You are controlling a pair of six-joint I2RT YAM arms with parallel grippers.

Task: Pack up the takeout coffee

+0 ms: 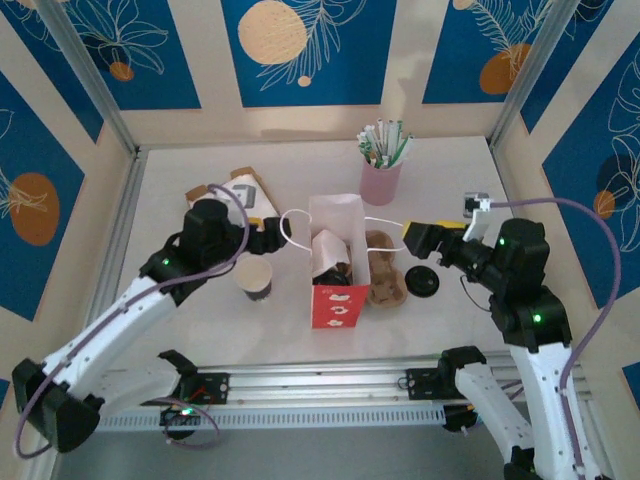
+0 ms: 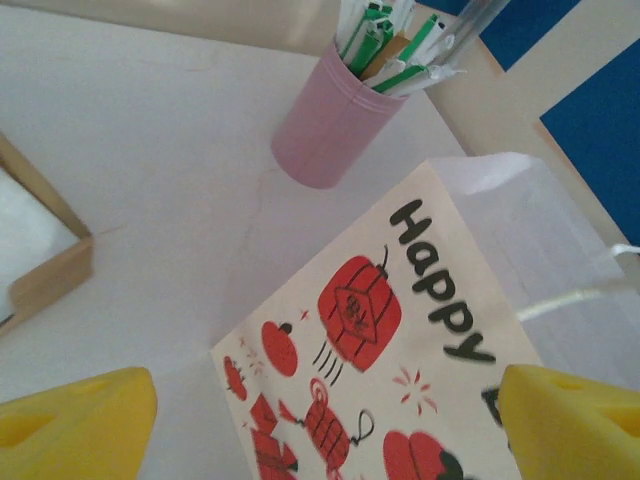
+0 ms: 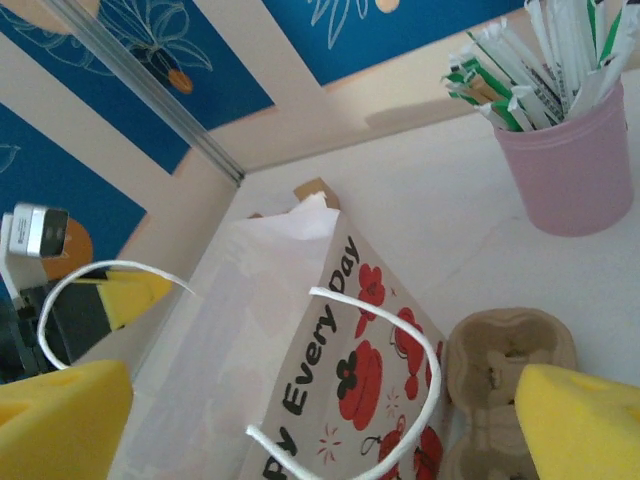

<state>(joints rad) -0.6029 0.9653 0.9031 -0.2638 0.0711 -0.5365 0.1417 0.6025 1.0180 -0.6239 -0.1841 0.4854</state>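
A white paper bag [image 1: 338,262] with red prints stands open mid-table, with white and dark items inside it. Its side also faces my left wrist camera as the bag [image 2: 400,330], and in the right wrist view the bag [image 3: 300,330] has a white handle loop [image 3: 420,390] hanging free. My left gripper [image 1: 278,233] is open beside the bag's left handle [image 1: 292,228], its jaws [image 2: 325,430] wide with nothing between them. My right gripper [image 1: 415,238] is open at the right handle [image 1: 385,222], its jaws [image 3: 320,430] also holding nothing. A lidless paper coffee cup [image 1: 256,280] stands left of the bag. A black lid [image 1: 421,281] lies to the right.
A cardboard cup carrier [image 1: 384,272] lies against the bag's right side. A pink cup of wrapped straws [image 1: 381,175] stands behind the bag. A brown and white box [image 1: 235,195] lies at the back left. Walls enclose the table on three sides.
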